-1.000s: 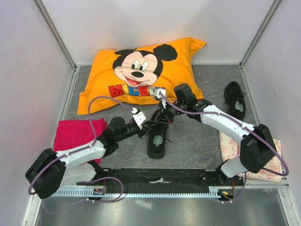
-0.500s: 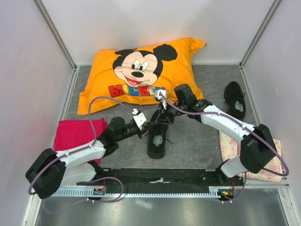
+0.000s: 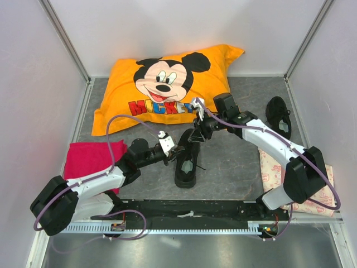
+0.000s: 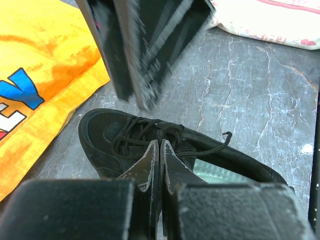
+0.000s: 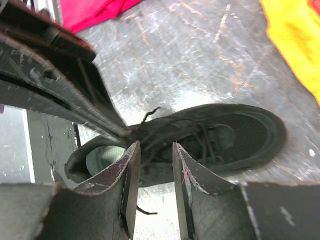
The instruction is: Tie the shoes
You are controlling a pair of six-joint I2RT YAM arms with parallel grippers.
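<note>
— Where's the sneaker (image 3: 187, 159)?
— Middle of the table (image 3: 234, 167), toe towards the Mickey pillow (image 3: 167, 84); its mate (image 3: 279, 117) waits far right. The left fingers (image 4: 148, 162) are pinched shut over the laces (image 4: 145, 132), probably keeping tension
— And the others?
— The right fingers (image 5: 127, 172), clamped a second ago, now stand narrowly apart, empty

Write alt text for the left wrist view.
The left gripper, jaws shut, sits over the laces of a black shoe on a grey table. The blurred right gripper hangs near its toe; an orange pillow lies left.
</note>
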